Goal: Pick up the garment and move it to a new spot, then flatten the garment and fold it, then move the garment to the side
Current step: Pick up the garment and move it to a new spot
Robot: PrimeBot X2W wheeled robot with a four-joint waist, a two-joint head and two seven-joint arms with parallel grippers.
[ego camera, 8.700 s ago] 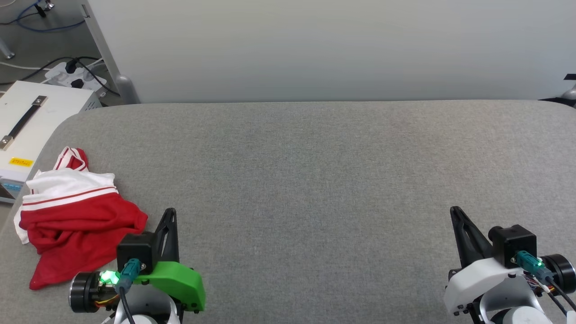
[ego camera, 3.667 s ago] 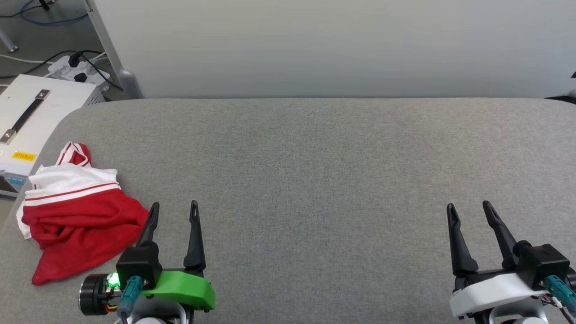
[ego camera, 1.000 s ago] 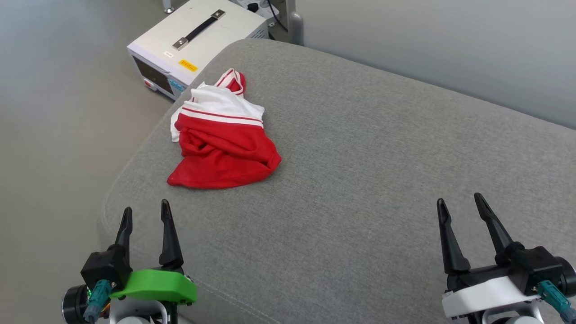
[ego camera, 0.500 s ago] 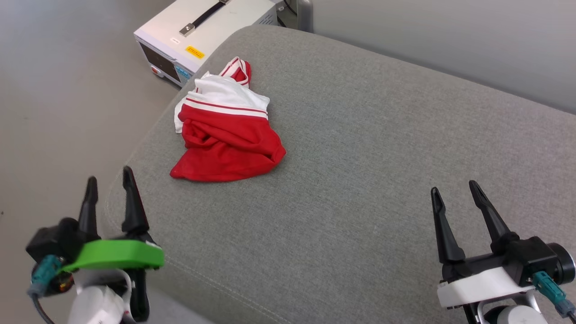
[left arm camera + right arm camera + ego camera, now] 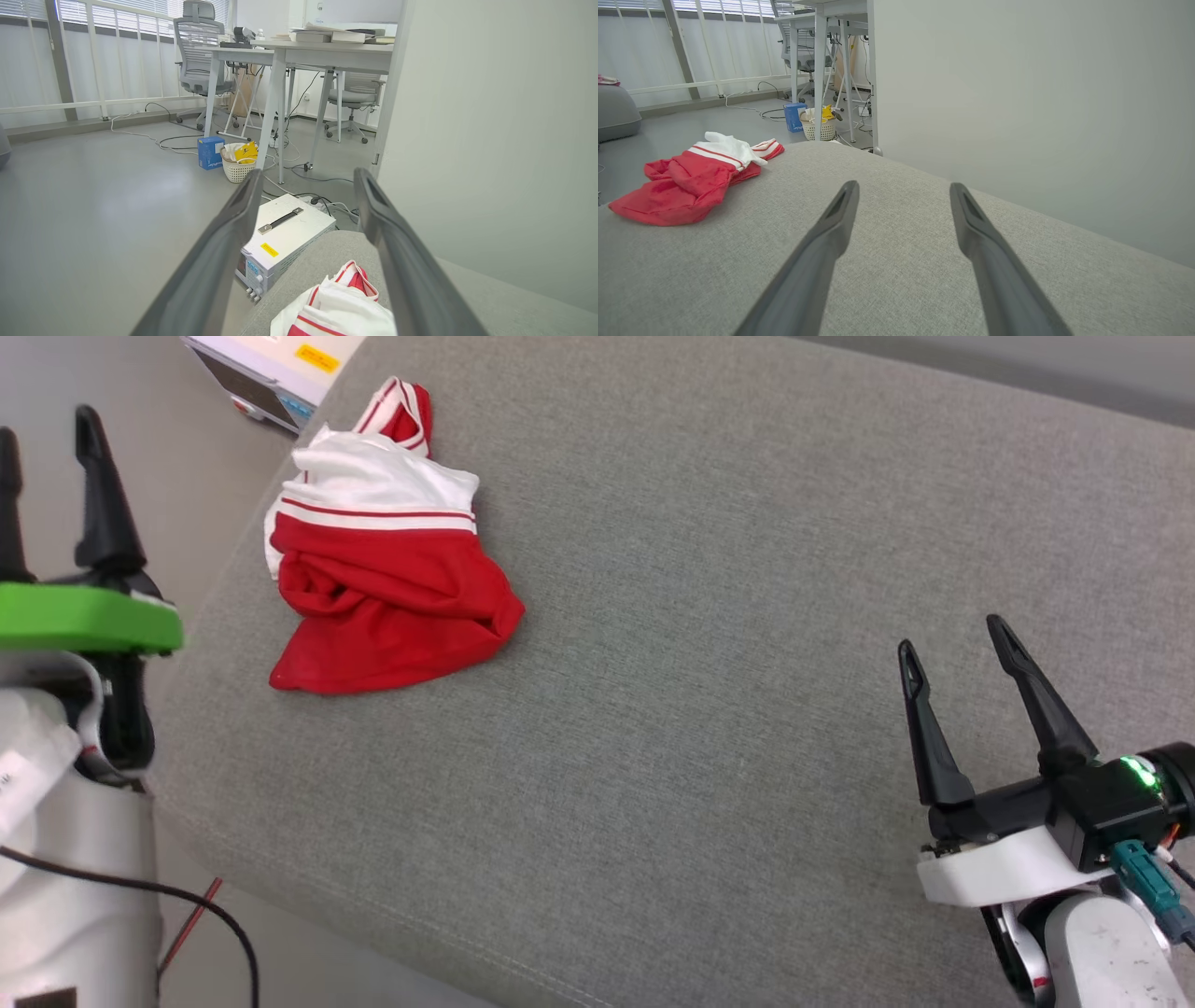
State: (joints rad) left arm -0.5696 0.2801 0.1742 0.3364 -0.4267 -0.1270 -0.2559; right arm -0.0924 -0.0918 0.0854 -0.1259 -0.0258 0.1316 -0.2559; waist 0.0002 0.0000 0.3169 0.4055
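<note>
The garment (image 5: 383,588) lies crumpled near the left end of the grey cushion (image 5: 728,616), red with a white sleeve and a striped collar at its far end. It also shows in the left wrist view (image 5: 336,308) and the right wrist view (image 5: 691,182). My left gripper (image 5: 47,429) is raised at the far left, beyond the cushion's edge and apart from the garment, jaws open and empty. Low at the right, my right gripper (image 5: 952,639) hovers open over bare cushion, far from the garment.
A white instrument box (image 5: 285,238) with a black handle stands on the floor just past the cushion's far left corner. A pale wall panel (image 5: 1017,84) runs behind the cushion. Desks, chairs, cables and a small basket (image 5: 237,165) stand on the floor beyond.
The head camera has swung down and left, so the garment sits higher and more to the right. My left gripper has risen up the left edge; both grippers have opened.
</note>
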